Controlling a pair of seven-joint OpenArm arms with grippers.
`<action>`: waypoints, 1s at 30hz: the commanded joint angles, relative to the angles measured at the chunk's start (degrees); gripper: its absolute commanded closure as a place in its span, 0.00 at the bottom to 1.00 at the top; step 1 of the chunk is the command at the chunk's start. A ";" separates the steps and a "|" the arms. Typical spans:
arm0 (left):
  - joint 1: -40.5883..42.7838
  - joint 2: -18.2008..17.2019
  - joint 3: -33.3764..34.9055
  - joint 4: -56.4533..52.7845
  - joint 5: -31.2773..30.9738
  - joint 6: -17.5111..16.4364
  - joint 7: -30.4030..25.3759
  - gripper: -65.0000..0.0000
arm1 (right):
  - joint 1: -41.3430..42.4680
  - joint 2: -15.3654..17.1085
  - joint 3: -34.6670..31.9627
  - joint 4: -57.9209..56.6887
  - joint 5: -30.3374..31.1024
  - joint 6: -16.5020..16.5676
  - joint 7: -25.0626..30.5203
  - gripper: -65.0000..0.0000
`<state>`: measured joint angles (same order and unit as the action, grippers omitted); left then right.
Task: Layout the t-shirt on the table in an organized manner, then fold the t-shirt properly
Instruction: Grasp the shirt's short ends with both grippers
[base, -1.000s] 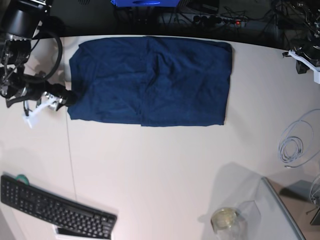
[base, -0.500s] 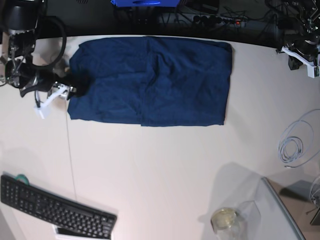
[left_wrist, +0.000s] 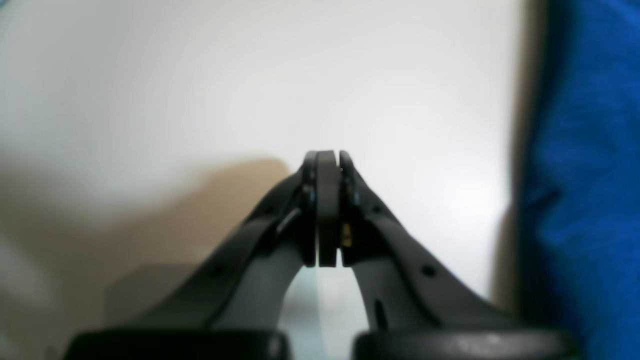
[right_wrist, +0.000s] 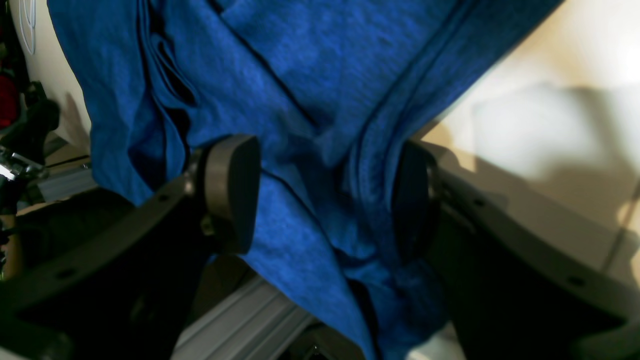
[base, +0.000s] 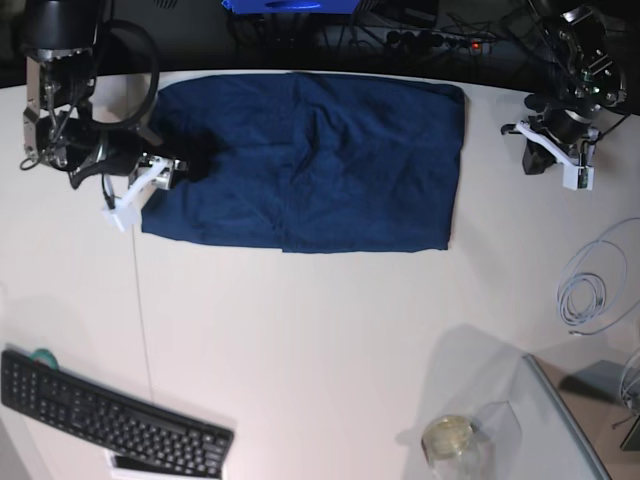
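The dark blue t-shirt (base: 310, 160) lies folded into a wide rectangle at the far middle of the white table (base: 330, 340). My right gripper (base: 188, 165) has reached in over its left edge. In the right wrist view this gripper (right_wrist: 320, 195) stands open, its two pads (right_wrist: 232, 192) wide apart with a bunched fold of the t-shirt (right_wrist: 300, 100) between them. My left gripper (left_wrist: 327, 160) is shut on nothing, hovering over bare table to the right of the t-shirt (left_wrist: 585, 200). Its arm (base: 555, 150) shows at the far right of the base view.
A black keyboard (base: 110, 420) lies at the near left. A coiled white cable (base: 590, 290) sits at the right edge. A glass cup (base: 450, 437) and a grey glass-edged stand (base: 570, 420) occupy the near right. Cables and gear run behind the table's far edge.
My right gripper has moved right, from beside the t-shirt's left edge to over it, with cloth now between its pads. The left arm has come down and left into fuller view.
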<state>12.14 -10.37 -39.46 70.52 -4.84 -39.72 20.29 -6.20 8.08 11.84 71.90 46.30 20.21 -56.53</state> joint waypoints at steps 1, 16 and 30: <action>-0.23 -1.01 1.00 0.29 -0.83 -0.28 -1.00 1.00 | 0.44 0.06 0.08 0.41 -0.63 -0.21 -0.39 0.43; -2.25 0.48 13.40 -0.50 -0.83 -0.28 -1.09 1.00 | 1.23 -1.44 -3.97 0.32 -0.63 -0.29 2.86 0.58; -2.34 0.48 13.66 -0.94 -0.83 -0.28 -1.09 1.00 | 3.25 -1.53 -4.32 0.85 -0.55 -0.29 2.42 1.00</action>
<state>10.02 -9.23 -25.76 69.01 -5.06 -39.70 19.88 -3.97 6.28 7.44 71.61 44.75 19.97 -54.22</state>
